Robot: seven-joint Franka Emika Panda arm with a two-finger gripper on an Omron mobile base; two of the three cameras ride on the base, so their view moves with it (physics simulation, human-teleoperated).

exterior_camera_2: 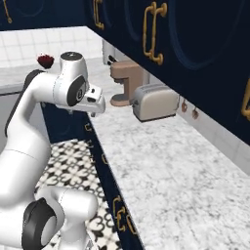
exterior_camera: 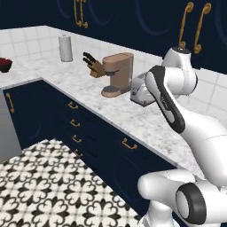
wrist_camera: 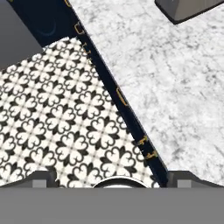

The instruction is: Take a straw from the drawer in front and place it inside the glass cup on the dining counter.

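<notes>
My claw (wrist_camera: 112,177) is spread wide with nothing between the fingers, above the counter edge. The drawer (exterior_camera: 129,144) with its brass handle is shut, so its inside is hidden. The toaster (wrist_camera: 188,9) is cut off by the frame.

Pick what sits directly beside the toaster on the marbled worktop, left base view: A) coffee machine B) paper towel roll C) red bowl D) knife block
A: the brown coffee machine stands right next to the toaster; the knife block is one further along, and the paper towel roll further still.
</notes>
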